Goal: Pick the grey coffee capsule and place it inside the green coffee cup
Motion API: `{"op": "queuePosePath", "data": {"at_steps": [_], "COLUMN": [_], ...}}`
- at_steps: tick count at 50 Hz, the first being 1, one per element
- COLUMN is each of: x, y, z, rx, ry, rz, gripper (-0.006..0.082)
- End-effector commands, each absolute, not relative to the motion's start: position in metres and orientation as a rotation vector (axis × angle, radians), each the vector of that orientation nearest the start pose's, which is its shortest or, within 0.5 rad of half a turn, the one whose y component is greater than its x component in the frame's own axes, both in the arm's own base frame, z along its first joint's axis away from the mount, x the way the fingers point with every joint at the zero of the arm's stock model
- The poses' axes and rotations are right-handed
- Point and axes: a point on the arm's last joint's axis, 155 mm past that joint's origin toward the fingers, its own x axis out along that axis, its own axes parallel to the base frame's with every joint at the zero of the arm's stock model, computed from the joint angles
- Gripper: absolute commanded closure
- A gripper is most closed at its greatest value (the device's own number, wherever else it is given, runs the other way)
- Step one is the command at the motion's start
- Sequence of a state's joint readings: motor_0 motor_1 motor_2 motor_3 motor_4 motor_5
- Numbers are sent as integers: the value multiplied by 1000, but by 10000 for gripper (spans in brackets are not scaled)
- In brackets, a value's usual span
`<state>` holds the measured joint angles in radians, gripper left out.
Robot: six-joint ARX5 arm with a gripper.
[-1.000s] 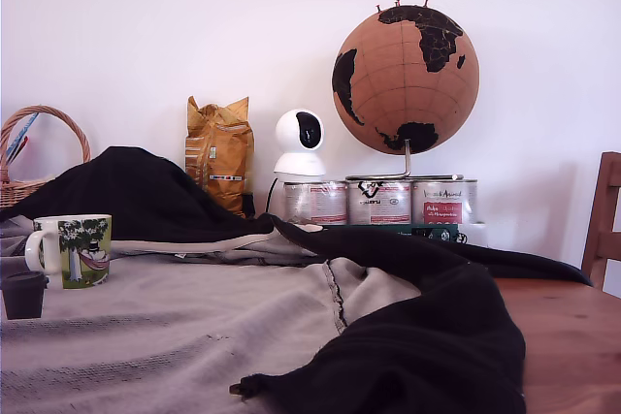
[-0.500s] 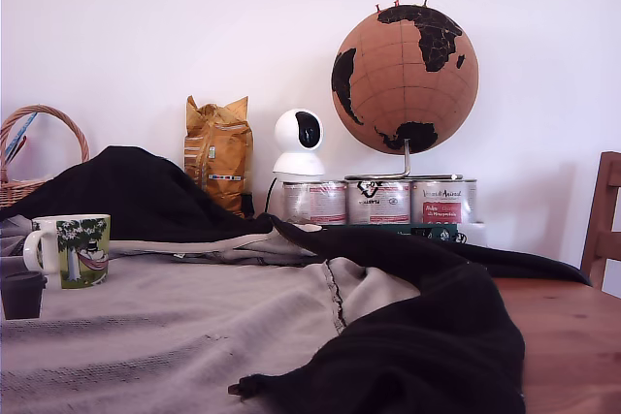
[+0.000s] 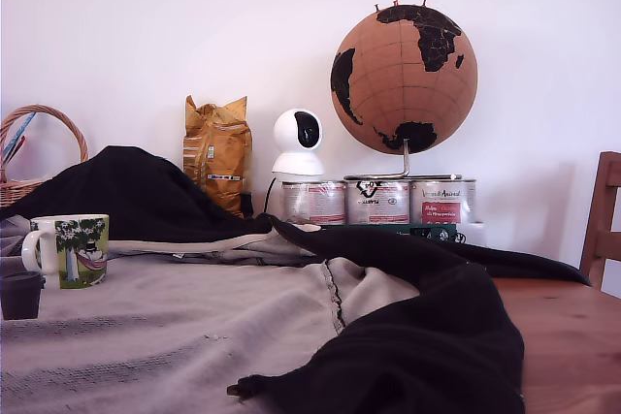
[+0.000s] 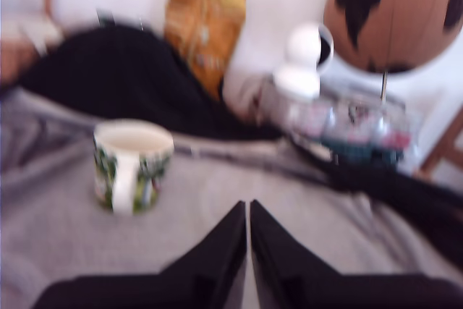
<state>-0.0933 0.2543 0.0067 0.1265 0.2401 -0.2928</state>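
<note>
Because the wrist view is blurred and the jaws are pressed together holding nothing, a miss is the main risk: the gripper (image 4: 248, 211) must open first. The black cloth (image 3: 427, 336) and grey cloth (image 3: 175, 327) are rumpled, so things may tip. The green coffee cup (image 3: 73, 249) stands close behind the grey coffee capsule (image 3: 21, 294), at the exterior view's left edge.

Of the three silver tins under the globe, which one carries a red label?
The tin at the exterior view's right end; the other two show pale labels.
</note>
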Motion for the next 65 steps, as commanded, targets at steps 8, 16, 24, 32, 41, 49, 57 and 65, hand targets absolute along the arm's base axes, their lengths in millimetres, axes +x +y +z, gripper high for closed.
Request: {"op": "queuePosePath", "data": {"at_steps": [8, 16, 24, 32, 41, 49, 57, 65], "x": [260, 267, 276, 283, 291, 306, 326, 340], "y": [-75, -75, -64, -63, -65, -67, -70, -72], "z": [99, 83, 69, 61, 49, 44, 35, 16], "rx": [-247, -172, -136, -111, -112, -109, -99, -88], "ry": [296, 340, 373, 384, 426, 448, 484, 544], "rz": [-317, -304, -238, -231, -233, -227, -227, -224], "gripper": [121, 95, 95, 95, 95, 99, 100, 100]}}
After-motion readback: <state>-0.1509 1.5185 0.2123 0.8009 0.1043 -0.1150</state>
